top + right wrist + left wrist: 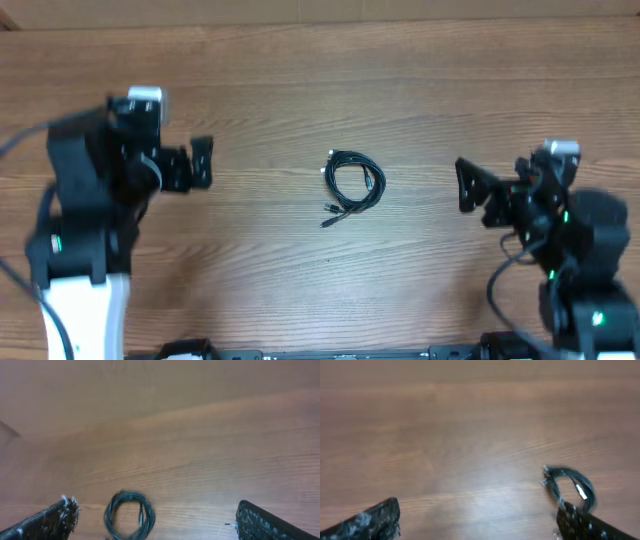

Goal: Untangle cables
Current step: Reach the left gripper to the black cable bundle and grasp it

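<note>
Black cables (379, 184) lie in a small bundle at the middle of the wooden tabletop (320, 80), with a wide-open end effector on each side.

The thin cords are wound into a loose ring, and a few plug ends poke out at its upper left and lower left. The left end effector (192, 166) is well apart from the bundle on one side, and the right end effector (478, 195) is well apart on the other. Both point inward toward the bundle, with their fingers spread wide and nothing between them. In the left wrist view the ring sits just above the right-hand finger (585, 525). In the right wrist view it lies low in the picture, nearer the left-hand finger (47, 522).
</note>
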You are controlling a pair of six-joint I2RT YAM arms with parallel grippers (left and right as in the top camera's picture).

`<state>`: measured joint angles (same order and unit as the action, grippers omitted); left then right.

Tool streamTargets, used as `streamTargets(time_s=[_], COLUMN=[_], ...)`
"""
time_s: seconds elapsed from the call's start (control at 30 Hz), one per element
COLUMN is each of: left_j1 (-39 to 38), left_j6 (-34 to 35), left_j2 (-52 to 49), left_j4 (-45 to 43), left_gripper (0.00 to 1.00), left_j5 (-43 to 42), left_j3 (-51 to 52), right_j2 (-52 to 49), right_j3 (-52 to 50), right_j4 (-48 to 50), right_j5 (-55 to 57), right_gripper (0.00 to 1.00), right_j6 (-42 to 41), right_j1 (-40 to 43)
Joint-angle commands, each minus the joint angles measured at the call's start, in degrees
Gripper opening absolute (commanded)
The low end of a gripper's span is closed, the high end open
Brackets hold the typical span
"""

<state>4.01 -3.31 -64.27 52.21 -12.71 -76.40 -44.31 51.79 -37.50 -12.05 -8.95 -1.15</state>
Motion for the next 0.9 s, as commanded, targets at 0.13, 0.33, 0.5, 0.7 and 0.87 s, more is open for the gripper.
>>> streamTargets(time_s=[0.13,0.33,0.5,0.7,0.87], left_j1=[-13.4,-23.8,-29.6,-32.2,-32.7], left_j6=[-6.2,-3.7,1.6,24.2,39.5], left_j2=[-16.7,-23.8,-31.5,-42.3,-49.5], left_j4=[10.8,10.2,5.7,3.1,5.6], left_gripper=[1.00,1.00,1.00,0.54,0.52], left_j5=[-0.5,-10.3,-19.9,-11.7,0.7], left_j3=[-18.8,-19.6,-19.4,-19.4,-19.4], right_j2=[-19.6,-29.2,-30.8,-30.8,-30.8], right_j3=[21.3,29.5,29.5,29.5,29.4], right_j4=[-18.9,-27.0,-26.2,-26.1,-26.6], right_j5=[-2.6,-2.5,-2.8,-2.5,2.5], right_gripper=[1.00,1.00,0.97,0.91,0.87], right_j6=[5.2,6.0,5.2,3.3,-3.0], right_j1=[1.0,2.4,2.4,2.4,2.4])
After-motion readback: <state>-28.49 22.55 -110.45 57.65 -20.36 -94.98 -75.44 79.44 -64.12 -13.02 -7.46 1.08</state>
